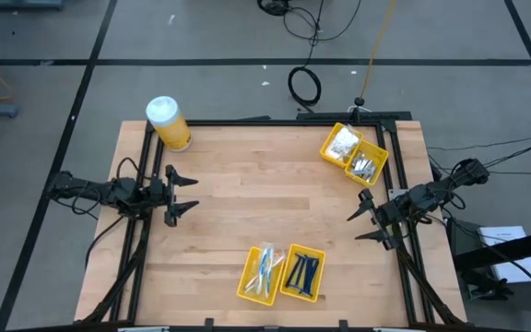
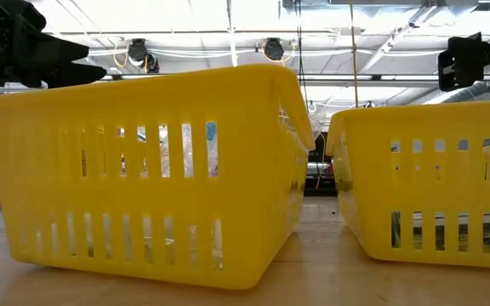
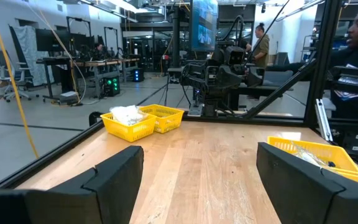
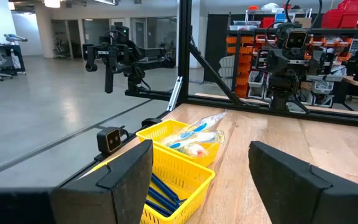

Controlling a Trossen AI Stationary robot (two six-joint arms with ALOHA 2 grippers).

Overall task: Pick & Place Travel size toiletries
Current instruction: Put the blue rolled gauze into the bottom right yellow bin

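Both grippers, left [image 1: 185, 196] and right [image 1: 362, 224], hover open-fingered and empty over the tabletop [image 1: 247, 203]; toiletries [image 1: 264, 267] sit in bins [image 1: 250, 291], so thin sticks could slip in a grasp.

Four yellow bins [image 1: 353, 154] [image 1: 281, 274], in two pairs, are counted, one jar [image 1: 168, 124], and two arms; toiletries cannot be counted.

Bare table [image 1: 247, 198] middle, bins [image 1: 281, 273] at edges
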